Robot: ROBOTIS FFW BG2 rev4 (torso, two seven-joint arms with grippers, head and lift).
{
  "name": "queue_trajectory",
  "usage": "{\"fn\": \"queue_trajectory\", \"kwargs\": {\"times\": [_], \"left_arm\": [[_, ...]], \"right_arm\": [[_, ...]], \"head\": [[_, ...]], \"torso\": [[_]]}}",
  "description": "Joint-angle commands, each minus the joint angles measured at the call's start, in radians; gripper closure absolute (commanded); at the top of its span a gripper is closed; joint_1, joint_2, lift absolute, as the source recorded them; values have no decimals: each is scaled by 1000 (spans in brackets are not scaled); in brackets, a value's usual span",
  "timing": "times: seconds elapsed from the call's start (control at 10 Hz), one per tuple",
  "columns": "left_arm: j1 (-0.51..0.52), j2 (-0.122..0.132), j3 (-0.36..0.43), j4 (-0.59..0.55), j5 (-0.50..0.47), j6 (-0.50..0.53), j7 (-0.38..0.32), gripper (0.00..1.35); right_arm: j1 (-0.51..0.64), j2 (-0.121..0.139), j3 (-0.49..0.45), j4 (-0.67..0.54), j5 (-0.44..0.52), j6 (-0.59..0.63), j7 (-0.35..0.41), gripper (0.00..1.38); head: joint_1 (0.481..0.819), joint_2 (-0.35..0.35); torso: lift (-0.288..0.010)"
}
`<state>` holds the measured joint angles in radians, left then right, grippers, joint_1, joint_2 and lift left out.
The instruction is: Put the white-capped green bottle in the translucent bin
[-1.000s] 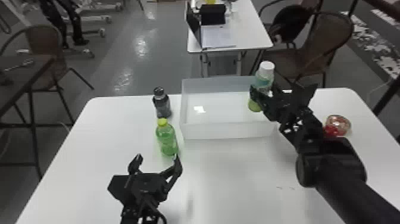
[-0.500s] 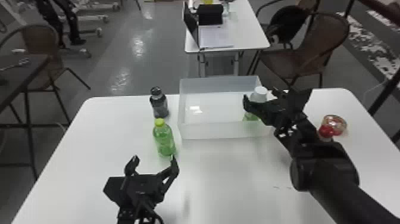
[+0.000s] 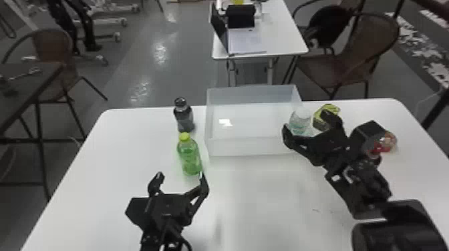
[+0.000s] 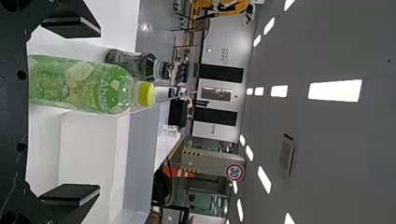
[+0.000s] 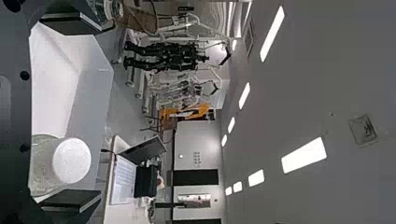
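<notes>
So the white-capped green bottle [image 3: 298, 127] is sitting inside the translucent plastic bin [image 3: 246, 147], down at its right end and standing roughly upright. The right hand [image 3: 306, 120] is hovering over that end with its black fingers spread on either side of the bottle, and in the right wrist view the bottle is showing much nearer one finger than the other. Can't really tell if that finger is touching it. The left hand [image 3: 181, 176] is hanging over the near part of the white surface [image 3: 267, 203], fingers spread too, pinching nothing, with the yellow-capped clear green bottle [image 3: 190, 157] standing just past its fingertips. That one's standing near the bin's left side, and a dark grey bottle with a black cap [image 3: 184, 116] is standing behind it, also left of the bin. Over on the right, a yellow-green and black item [image 3: 326, 111] is resting just beside the bin, partly hidden by the right hand, and a clear round container with something red in it [image 3: 386, 143] is lying farther right, partly covered by the arm.
</notes>
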<state>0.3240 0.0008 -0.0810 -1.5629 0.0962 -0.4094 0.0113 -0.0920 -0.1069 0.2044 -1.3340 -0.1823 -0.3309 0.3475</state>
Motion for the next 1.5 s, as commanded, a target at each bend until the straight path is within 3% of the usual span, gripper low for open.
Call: {"fn": "queue_trajectory", "kwargs": {"times": [0.0,0.2,0.3,0.4,0.6,1.1,1.4], "left_arm": [[0,4,-10,-5,-6,3,3,127],[9,1,-6,-9,-7,3,4,127],[17,-1,0,-17,-16,4,4,127],[23,1,1,-25,-18,12,6,127],[20,4,-6,-26,-18,15,7,127],[20,1,-5,-26,-19,21,7,127],[21,-3,-3,-31,-29,26,13,127]], "right_arm": [[169,-33,-42,-186,3,27,-4,64],[410,-33,-102,-327,26,44,-84,68],[465,-33,-120,-364,27,50,-122,68],[486,-33,-123,-378,26,50,-157,68],[485,-17,-123,-369,32,50,-159,68],[475,-16,-123,-352,15,62,-160,41],[482,-14,-123,-363,10,79,-205,12]], "head": [[695,106],[695,76],[695,54],[695,34],[695,18],[695,15],[695,8]], "torso": [[-77],[-77],[-77],[-77],[-77],[-77],[-77]]}}
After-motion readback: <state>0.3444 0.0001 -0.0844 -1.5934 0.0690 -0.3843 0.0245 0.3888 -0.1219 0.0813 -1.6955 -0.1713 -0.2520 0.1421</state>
